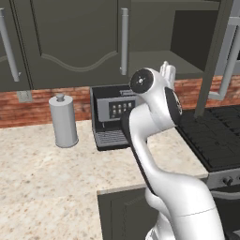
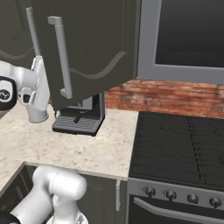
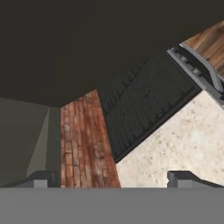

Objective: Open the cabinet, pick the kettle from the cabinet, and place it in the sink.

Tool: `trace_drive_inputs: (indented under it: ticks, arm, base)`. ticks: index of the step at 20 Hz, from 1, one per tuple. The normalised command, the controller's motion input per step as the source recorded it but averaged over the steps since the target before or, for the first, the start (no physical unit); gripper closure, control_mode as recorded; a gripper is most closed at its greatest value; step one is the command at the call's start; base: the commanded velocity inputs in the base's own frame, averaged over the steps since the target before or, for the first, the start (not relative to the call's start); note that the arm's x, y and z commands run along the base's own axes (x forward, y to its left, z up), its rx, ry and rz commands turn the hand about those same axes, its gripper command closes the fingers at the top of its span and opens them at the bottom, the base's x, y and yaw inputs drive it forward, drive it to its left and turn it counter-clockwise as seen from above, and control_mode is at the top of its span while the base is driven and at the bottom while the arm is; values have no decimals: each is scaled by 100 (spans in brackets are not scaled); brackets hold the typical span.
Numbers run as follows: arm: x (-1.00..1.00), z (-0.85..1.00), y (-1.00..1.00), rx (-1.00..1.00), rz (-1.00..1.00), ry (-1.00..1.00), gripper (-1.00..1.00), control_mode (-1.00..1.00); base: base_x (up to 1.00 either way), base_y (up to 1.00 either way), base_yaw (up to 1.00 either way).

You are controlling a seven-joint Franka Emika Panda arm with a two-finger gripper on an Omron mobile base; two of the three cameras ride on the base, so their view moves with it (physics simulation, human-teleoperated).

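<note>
Overhead, the cabinet (image 1: pixel 187 42) hangs open above speckled counter (image 1: pixel 42 187).

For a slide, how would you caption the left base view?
White arm reaches toward the opened cabinet, beside a coffee machine and grey canister.

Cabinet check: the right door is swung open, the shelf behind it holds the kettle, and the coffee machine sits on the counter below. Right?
Not quite. The cabinet door is swung open and the coffee machine sits on the counter below, but in the left base view the visible part of the shelf is bare; no kettle stands there.
</note>
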Motion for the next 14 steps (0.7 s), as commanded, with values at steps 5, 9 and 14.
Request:
trace_drive_inputs:
  ticks: [5, 9, 14]
  arm:
    - [2, 0, -17, 0, -1, 0, -100, -100]
    - [0, 0, -18, 0, 0, 0, -100, -100]
    - [0, 0, -21, -1, 0, 0, -100, -100]
  base:
    - [0, 0, 0]
    - [0, 0, 0]
    - [0, 0, 0]
